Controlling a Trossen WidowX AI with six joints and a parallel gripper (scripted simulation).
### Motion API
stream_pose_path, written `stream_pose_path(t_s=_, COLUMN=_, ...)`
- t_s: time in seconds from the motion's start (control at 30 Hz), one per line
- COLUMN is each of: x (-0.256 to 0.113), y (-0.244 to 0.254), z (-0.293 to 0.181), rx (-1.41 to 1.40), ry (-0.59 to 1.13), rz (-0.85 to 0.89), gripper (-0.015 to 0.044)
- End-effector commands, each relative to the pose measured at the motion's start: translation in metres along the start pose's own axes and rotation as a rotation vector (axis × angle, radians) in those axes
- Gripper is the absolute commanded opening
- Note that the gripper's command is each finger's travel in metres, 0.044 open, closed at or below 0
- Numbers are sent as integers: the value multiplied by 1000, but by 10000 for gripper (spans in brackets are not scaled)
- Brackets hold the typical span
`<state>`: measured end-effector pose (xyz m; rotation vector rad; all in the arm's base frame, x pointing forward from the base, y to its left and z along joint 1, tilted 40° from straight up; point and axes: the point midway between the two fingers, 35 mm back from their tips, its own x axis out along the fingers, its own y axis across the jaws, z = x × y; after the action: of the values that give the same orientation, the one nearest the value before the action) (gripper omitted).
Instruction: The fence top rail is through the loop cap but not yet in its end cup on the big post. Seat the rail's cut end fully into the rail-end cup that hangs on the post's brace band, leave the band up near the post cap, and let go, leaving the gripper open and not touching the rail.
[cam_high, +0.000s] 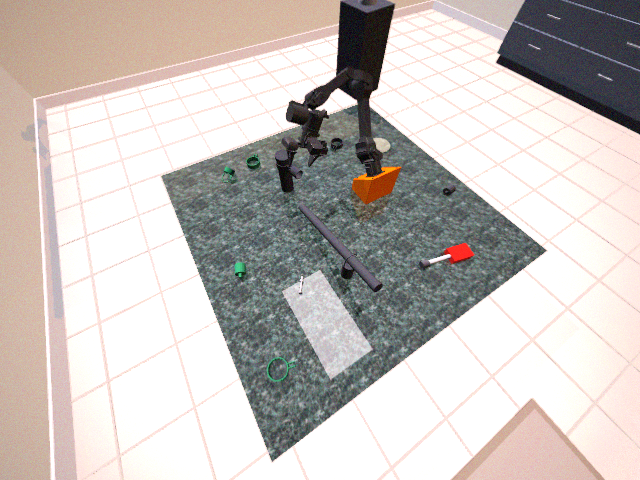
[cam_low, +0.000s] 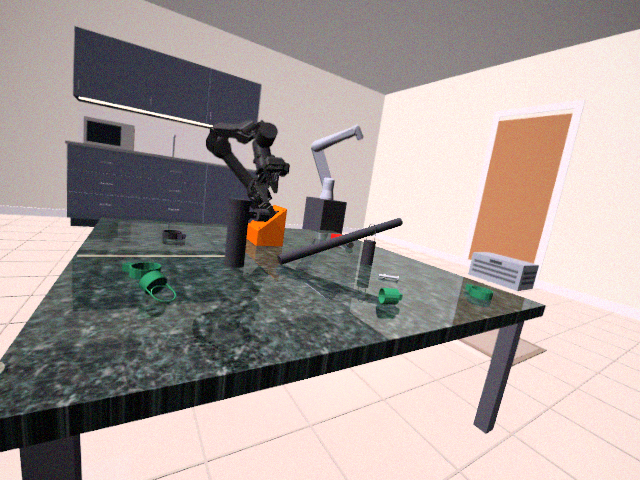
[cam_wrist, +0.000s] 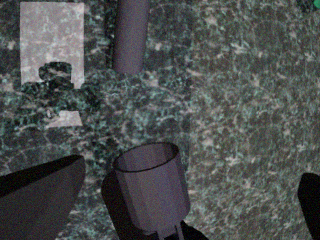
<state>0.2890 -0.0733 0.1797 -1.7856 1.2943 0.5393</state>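
The dark rail slants through the loop on the short post. Its lower end is near the table, apart from the cup; its other end is raised. The big post stands upright. The rail-end cup sticks out from its upper part, mouth empty in the wrist view. The post hides it in the exterior view. My gripper is open and empty, close above the post and cup, one finger to each side in the wrist view. It is clear of the rail.
An orange wedge block stands at the arm's base. Green fittings lie on the table. A red-ended tool, a small dark fitting and a dark ring lie elsewhere. A pale rectangle lies beside the rail.
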Motion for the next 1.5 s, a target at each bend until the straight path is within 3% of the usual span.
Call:
stream_pose_path(t_s=0.0, x=-10, y=13, z=-21, rx=-266, ry=-10, rz=-28, gripper=440)
stream_pose_path(t_s=0.33, x=-10, y=13, z=-21, rx=-266, ry=-10, rz=-28, gripper=440)
stream_pose_path(t_s=1.47, x=50, y=21, z=-23, rx=-266, ry=-9, rz=-28, gripper=440)
